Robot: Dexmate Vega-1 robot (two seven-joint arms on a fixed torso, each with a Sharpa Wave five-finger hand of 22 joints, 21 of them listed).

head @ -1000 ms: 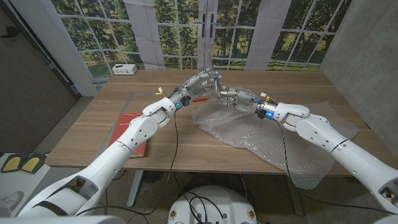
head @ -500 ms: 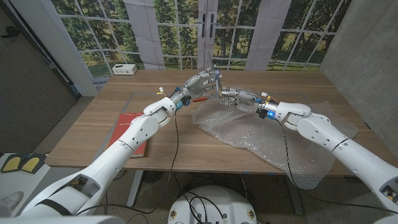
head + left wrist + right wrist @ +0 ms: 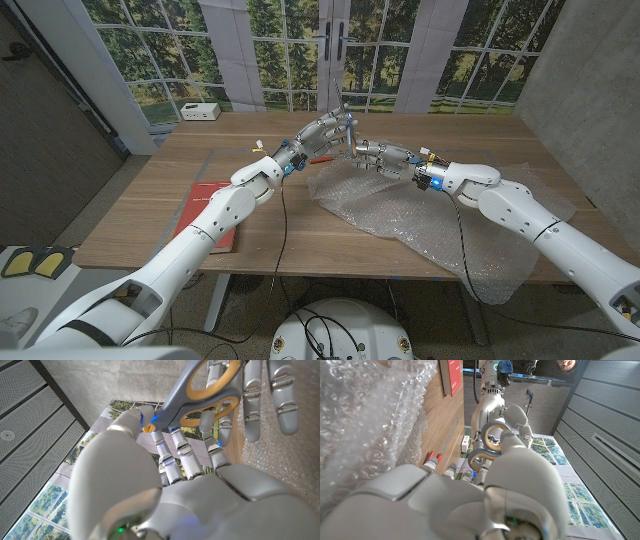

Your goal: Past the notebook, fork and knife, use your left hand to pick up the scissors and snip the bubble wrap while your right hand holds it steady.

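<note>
- A red notebook [image 3: 207, 206] lay near the table's [image 3: 150, 200] front left edge, partly under the left arm
- The bubble wrap [image 3: 420, 215] sprawled over the right half of the table, its front corner hanging past the near edge
- The right hand [image 3: 385, 157] was at the wrap's far left edge, fingers stretched toward the left hand; they were not pinching the sheet
- The left hand [image 3: 322, 130] was raised just beyond that edge, close to the right hand, thumb and fingers pinching the scissors near the pivot, the yellow-lined grey handles toward the right hand; the blades were not clear in any view
- In the right wrist view, two red-handled utensils [image 3: 433, 458] lay on the wood beside the wrap
- A small white box [image 3: 201, 111] sat at the far left corner
</note>
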